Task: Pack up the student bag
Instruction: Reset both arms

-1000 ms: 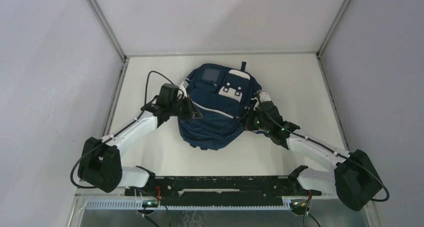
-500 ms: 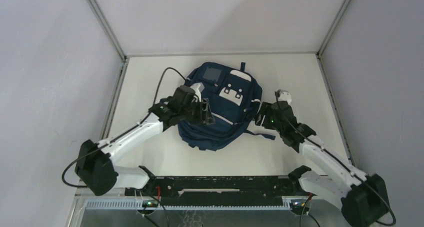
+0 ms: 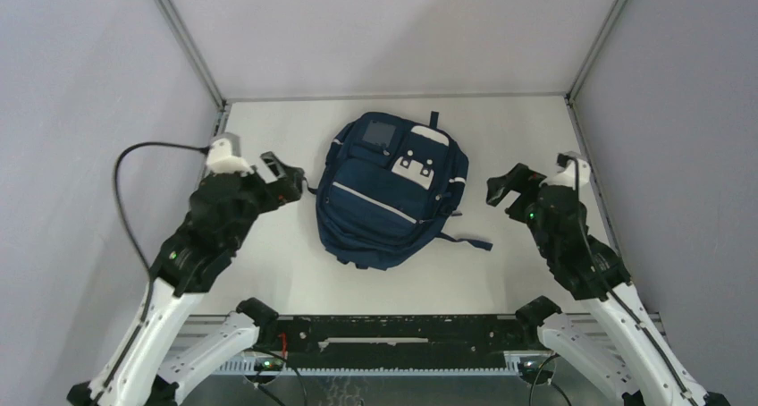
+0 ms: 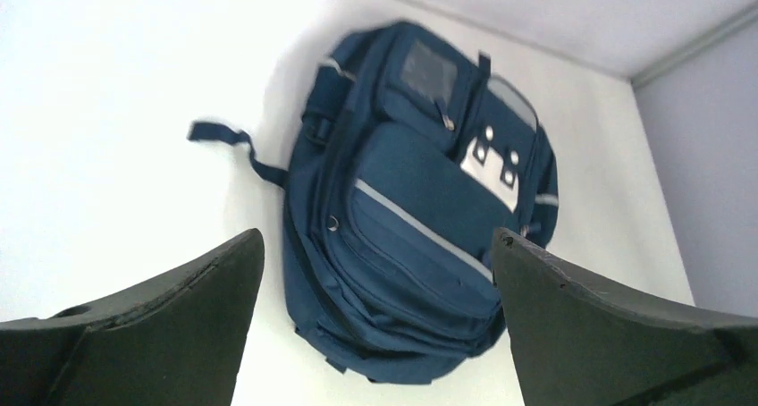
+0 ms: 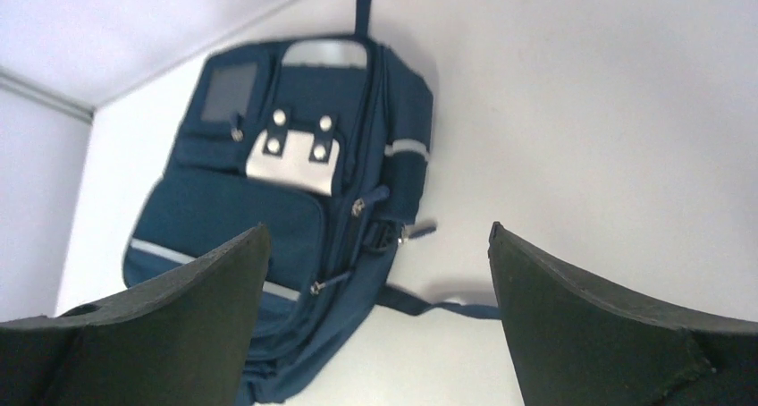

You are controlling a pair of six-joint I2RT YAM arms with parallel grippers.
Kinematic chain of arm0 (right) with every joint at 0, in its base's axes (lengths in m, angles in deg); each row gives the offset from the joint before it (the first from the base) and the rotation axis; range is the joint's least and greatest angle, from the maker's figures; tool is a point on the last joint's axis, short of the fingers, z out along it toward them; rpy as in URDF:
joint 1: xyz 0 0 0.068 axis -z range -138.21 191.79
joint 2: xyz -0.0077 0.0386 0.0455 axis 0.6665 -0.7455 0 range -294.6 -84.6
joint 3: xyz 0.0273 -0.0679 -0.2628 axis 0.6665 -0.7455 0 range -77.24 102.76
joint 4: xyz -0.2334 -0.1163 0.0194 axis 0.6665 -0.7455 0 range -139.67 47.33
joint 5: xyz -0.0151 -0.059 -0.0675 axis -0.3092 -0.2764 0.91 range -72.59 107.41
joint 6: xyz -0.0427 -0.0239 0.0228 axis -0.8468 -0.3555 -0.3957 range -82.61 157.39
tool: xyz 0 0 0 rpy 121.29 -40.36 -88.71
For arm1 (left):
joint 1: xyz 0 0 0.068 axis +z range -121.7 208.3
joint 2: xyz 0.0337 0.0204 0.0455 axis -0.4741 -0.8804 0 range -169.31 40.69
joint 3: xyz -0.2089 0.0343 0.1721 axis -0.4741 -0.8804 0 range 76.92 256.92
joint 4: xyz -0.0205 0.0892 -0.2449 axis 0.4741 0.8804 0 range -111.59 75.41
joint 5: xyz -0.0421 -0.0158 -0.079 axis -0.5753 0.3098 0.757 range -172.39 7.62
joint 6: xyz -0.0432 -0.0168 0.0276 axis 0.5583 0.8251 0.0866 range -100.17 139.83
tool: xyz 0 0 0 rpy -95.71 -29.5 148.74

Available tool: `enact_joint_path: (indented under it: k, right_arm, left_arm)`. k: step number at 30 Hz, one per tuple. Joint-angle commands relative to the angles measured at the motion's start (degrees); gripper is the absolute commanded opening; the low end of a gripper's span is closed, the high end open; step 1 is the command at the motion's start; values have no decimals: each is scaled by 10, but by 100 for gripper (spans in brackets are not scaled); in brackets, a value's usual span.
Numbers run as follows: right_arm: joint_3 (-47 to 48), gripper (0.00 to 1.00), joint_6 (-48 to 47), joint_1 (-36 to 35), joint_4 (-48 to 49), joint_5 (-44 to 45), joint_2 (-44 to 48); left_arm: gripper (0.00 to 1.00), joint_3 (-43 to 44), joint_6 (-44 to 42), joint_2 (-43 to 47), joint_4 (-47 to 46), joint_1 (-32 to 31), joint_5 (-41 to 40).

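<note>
- Black mounting bar [image 3: 393,330] crosses the near edge of the pale white desk [image 3: 518,129] at 6 o'clock and carries both arm bases.
- Black two-finger left hand [image 3: 279,177] [image 4: 377,236] sits at 9 o'clock from the bag, clear of it. Its fingers are spread wide with nothing between them.
- Black two-finger right hand [image 3: 505,186] [image 5: 377,230] sits at 3 o'clock from the bag, also clear of it. It too gapes wide and carries nothing.
- Large navy blue fabric student bag [image 3: 389,191] [image 4: 420,218] [image 5: 268,173] lies flat, front up, mid-desk between the two hands and touching neither.
- Dark loose strap [image 3: 465,241] [image 5: 438,308] [image 4: 228,138] trails on the desk from the bag's near corner towards 4 o'clock.
- White front patch with studs [image 3: 416,166] [image 5: 290,151] lies on the bag's far half.
- Small square grey window [image 3: 376,136] [image 5: 228,91] is at the bag's 11 o'clock corner.
- Short dark carry loop [image 3: 435,118] [image 5: 362,12] points to 12 o'clock at the bag's far end.
</note>
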Motion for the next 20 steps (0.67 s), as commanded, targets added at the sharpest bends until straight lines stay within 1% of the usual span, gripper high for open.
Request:
enact_joint_path:
  k: [1, 4, 9, 15, 20]
  right_arm:
    - [58, 100, 11, 1, -34, 84, 14]
    - [65, 100, 5, 1, -38, 101, 26]
    - [64, 100, 8, 0, -54, 119, 38]
    - [53, 100, 18, 0, -54, 131, 39]
    - [46, 100, 19, 1, -49, 123, 37]
  left_arm:
    - [100, 34, -18, 55, 38, 4, -108]
    - [100, 27, -19, 83, 54, 4, -141]
    - [100, -1, -15, 106, 54, 4, -138]
    - [100, -10, -12, 96, 53, 4, -125]
    - [100, -15, -15, 96, 54, 4, -139]
